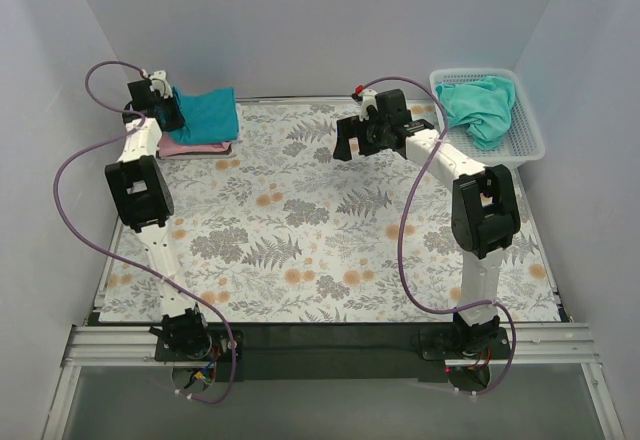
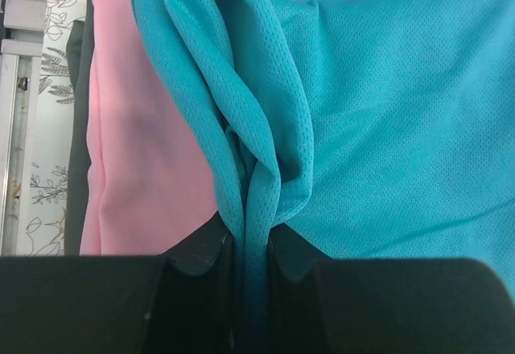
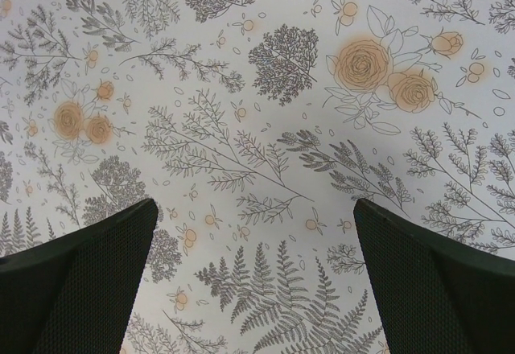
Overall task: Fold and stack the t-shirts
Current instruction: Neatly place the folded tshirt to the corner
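A deep teal-blue t-shirt (image 1: 208, 113) lies on a folded pink t-shirt (image 1: 190, 147) at the table's far left corner. My left gripper (image 1: 160, 97) is shut on a bunched fold of the teal-blue shirt; in the left wrist view the cloth (image 2: 386, 113) runs down between the black fingers (image 2: 197, 253), with the pink shirt (image 2: 137, 145) beside it. A paler aqua-green t-shirt (image 1: 482, 106) lies crumpled in the white basket at the far right. My right gripper (image 1: 352, 138) is open and empty above the floral covering (image 3: 257, 113), its fingers (image 3: 88, 281) wide apart.
The white mesh basket (image 1: 528, 125) stands at the far right corner. The grey floral table covering (image 1: 320, 230) spans the table. Purple cables loop beside both arms. Walls close in on three sides.
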You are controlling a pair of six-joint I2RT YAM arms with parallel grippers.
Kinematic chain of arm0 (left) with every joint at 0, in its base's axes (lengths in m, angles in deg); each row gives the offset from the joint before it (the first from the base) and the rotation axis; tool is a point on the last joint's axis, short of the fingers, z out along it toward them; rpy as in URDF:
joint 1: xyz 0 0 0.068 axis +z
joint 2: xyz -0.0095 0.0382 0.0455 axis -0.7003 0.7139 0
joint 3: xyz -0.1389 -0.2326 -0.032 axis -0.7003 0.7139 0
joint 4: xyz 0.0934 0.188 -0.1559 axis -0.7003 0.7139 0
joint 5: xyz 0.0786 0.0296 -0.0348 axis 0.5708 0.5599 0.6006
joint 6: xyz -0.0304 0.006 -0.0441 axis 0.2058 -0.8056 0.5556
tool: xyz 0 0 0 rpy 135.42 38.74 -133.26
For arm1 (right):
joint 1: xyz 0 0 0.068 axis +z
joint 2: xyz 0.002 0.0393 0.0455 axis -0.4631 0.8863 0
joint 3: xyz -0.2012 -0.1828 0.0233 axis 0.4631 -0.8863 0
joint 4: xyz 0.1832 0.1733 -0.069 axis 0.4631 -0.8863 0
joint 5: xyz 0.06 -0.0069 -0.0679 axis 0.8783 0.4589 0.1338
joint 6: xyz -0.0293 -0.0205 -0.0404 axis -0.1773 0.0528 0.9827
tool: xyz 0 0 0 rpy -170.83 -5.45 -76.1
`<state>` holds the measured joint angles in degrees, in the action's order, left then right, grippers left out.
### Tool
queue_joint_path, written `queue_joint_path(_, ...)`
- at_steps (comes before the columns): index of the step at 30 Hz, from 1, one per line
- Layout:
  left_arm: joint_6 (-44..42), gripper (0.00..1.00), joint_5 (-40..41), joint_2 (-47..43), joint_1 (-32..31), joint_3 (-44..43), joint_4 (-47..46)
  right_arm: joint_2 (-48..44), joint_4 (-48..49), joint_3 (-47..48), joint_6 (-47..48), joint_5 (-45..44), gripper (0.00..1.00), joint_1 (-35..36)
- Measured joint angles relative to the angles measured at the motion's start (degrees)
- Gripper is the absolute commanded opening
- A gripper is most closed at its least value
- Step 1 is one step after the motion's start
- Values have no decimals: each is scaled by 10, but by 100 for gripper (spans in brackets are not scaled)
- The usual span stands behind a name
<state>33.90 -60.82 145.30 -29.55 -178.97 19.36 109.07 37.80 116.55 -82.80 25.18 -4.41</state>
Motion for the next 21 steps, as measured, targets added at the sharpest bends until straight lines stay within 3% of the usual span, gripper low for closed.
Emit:
queue_joint_path(7, -12, 16, -4, 1, 6, -7, 0, 0, 0, 0, 1, 2, 98, 3)
queue_joint_path(14, -36, 32, 2, 1, 8, -16, 3, 0, 0, 0, 3, 2, 98, 3)
queue_joint_path(21, -61, 40, 24, 2, 26, -70, 8, 0, 0, 0, 8, 3, 98, 3)
